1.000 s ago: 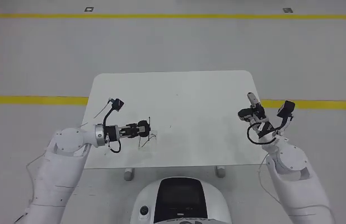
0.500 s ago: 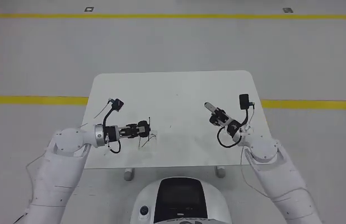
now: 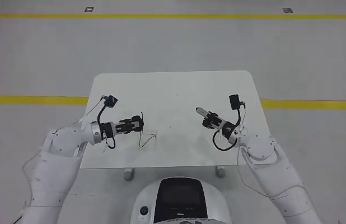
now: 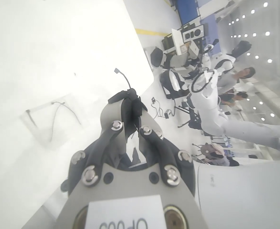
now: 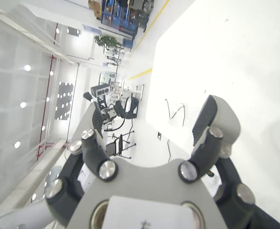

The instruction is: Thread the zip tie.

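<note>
Left hand point(image 4: 130, 98) clenched on the zip tie point(image 4: 125, 79), right hand point(image 3: 201, 111) gaping over the table point(image 3: 178, 89); the right should close in slowly and pinch the loose end squarely.

Bright overhead light bleaches the table point(image 4: 35, 36); wrist-view edges curve.

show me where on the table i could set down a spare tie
The far half of the table, beyond both arms, is bare, as is the middle strip between the left pincer and right pincer. Crowded: the near-left, where loose zip ties lie by the left pincer.
</note>
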Available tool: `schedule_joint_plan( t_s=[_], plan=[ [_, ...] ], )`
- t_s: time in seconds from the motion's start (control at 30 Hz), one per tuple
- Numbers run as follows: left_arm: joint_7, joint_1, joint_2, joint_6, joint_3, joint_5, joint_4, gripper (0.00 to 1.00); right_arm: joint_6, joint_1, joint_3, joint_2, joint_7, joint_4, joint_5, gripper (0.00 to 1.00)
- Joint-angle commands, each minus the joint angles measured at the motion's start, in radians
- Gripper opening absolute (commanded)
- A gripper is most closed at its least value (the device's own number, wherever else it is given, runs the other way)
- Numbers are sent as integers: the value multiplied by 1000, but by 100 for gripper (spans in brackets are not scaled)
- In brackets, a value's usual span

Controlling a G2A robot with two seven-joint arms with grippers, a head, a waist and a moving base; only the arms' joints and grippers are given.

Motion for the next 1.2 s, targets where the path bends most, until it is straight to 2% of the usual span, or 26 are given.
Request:
schedule_joint_plan(
  t_s=[0.0,0.07,0.17,0.23,0.37,0.63,0.67,0.73,0.8,0.87,0.93,1.07,1.17],
  plan=[
    [-9,14,10,0,3,38,-42,0,-11,26,-24,-1,64,28,-2,100],
    [-30,26,24,0,8,73,-80,0,-13,59,-52,-3,115,62,-19,100],
    [-42,33,47,0,17,112,-111,0,-17,109,-94,-8,166,106,-42,100],
    [-14,35,62,0,20,123,-101,0,-24,137,-117,-12,184,134,-41,100],
    [-4,20,95,0,65,112,-119,0,-36,188,-165,-24,189,194,-37,100],
    [-4,20,95,0,65,112,-119,0,-36,188,-165,-24,189,194,-37,100],
    [11,19,95,1,65,127,-120,0,-36,188,-165,-24,189,194,-37,100],
    [35,20,96,0,86,182,-124,0,-85,179,-171,-23,228,199,-14,100],
    [21,8,98,0,97,113,-126,0,-111,197,-177,-21,289,223,-21,100],
    [3,-3,106,0,85,109,-115,0,-155,216,-188,-24,353,258,33,100],
    [-10,4,114,0,80,93,-125,0,-178,244,-205,-28,381,293,40,100],
    [-43,35,134,0,41,28,-155,0,-223,325,-270,-47,453,377,75,100],
    [-125,49,146,0,15,-72,-181,0,-256,384,-320,-66,495,451,107,100]
  ],
)
